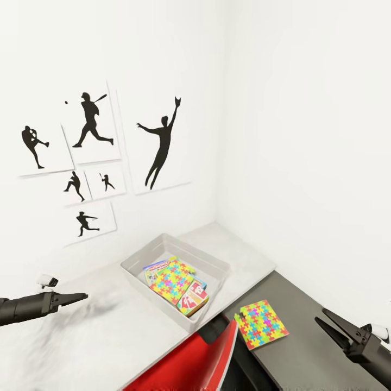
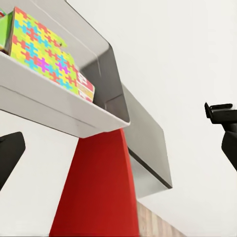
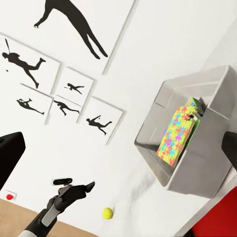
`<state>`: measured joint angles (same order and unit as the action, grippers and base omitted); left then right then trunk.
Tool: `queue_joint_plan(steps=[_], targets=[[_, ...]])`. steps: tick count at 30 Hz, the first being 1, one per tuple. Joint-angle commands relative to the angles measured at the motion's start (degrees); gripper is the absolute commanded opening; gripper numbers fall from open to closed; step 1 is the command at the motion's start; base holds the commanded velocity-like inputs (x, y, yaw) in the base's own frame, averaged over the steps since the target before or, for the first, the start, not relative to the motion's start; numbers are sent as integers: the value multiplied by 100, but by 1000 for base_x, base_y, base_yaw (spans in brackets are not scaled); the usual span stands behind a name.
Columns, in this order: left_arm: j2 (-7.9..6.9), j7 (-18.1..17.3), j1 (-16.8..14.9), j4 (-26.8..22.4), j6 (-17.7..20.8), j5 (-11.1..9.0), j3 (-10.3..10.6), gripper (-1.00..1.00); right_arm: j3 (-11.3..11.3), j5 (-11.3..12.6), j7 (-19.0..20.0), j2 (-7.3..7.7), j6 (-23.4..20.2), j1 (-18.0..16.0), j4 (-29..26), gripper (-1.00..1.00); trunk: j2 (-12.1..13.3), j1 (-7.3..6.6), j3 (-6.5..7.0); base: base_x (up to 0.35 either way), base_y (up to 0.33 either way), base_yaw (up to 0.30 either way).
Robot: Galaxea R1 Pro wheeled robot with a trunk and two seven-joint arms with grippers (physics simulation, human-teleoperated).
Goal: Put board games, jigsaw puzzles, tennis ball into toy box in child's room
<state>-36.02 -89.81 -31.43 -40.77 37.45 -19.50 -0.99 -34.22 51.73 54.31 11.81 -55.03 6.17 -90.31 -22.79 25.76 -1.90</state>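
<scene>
Fingers: left gripper [image 1: 81,296] looked spread wide and empty over the table [image 1: 98,326]; right gripper [image 1: 332,324] was spread wide, empty, over the dark lower section, presumably lining up on the loose jigsaw puzzle [image 1: 260,324] there. Toy box [image 1: 214,260] already held one puzzle plus game boxes. Tennis ball [image 3: 107,213] sat on the table near the left gripper, not yet binned.

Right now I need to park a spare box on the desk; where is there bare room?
Free: light grey top between toy box and wall pictures; dark section beyond the loose jigsaw puzzle. Crowded: inside the toy box, stacked with games and a puzzle.
</scene>
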Motion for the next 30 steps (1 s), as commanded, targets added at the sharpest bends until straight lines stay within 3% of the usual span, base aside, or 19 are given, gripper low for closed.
queue_joint_plan(steps=[1, 9, 30], targets=[[-2, -19, -3, -2, 61, -2, 1, 100, -3, 4, 9, 0, -24, -2, -3, 100, -13, 2, -12, -161, -1, 0], [-4, -19, -3, -6, 61, -2, 3, 100, 0, 10, 15, -3, -25, -2, -7, 100, -13, 2, 16, -135, -35, -108], [-26, -19, -3, -10, 59, -10, -4, 100, 12, 13, 18, -3, -25, -2, 1, 100, -13, 2, 158, -7, -9, -218]])
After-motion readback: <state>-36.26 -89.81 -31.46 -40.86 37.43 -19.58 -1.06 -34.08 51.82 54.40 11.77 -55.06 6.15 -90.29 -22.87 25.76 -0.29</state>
